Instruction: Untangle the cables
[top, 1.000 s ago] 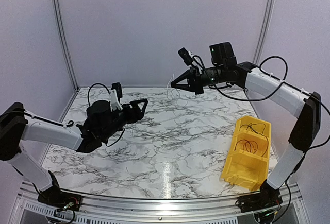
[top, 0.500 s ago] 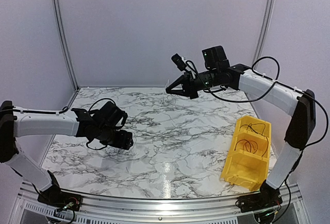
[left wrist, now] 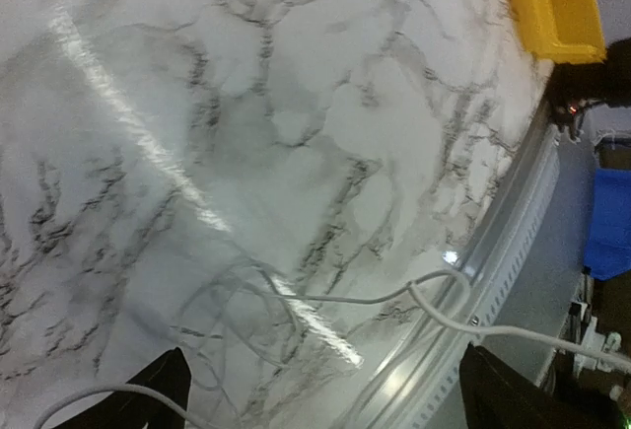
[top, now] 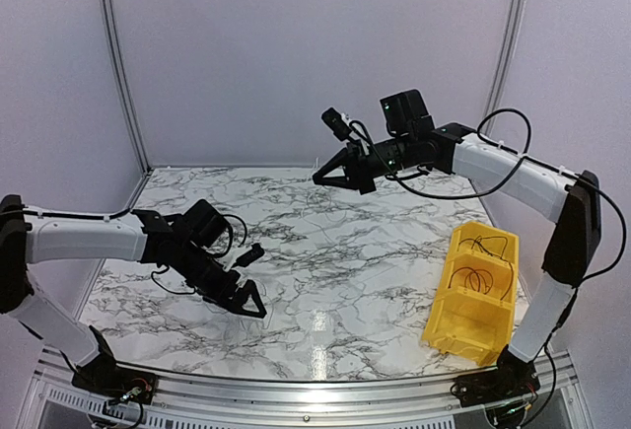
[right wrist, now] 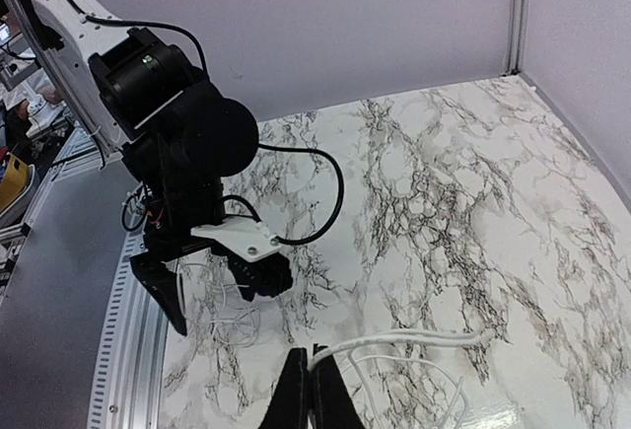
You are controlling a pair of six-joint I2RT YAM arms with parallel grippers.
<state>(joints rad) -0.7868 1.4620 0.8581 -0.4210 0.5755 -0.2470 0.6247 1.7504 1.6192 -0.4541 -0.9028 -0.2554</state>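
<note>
- left gripper (top: 257, 282): low over the near-left of the table (top: 375, 251), fingers spread wide, nothing between them.
- whitish loops (left wrist: 242, 316): a loose heap of thin wire lying flat on the marble at the near edge. In the left wrist view it sits just ahead of the spread fingers and between their lines, a bit toward the left finger.
- Longer strands run out of the heap to the right along the table edge. Can't tell where they end.
- right gripper (top: 317, 179): raised over the far-centre of the table, fingers pinched together on a whitish strand (right wrist: 414, 338) that trails off sideways from the tips. Thinner loops show just beside it.
- black cables (top: 477, 278): coiled in the yellow bin (top: 449, 321) at near right, apart from both grippers.
- My read: the heap is the left arm's job. It's nearly on top of it, while the right is high and well apart. The heap has no clear long axis, so the left should close on an outer loop rather than the middle.
</note>
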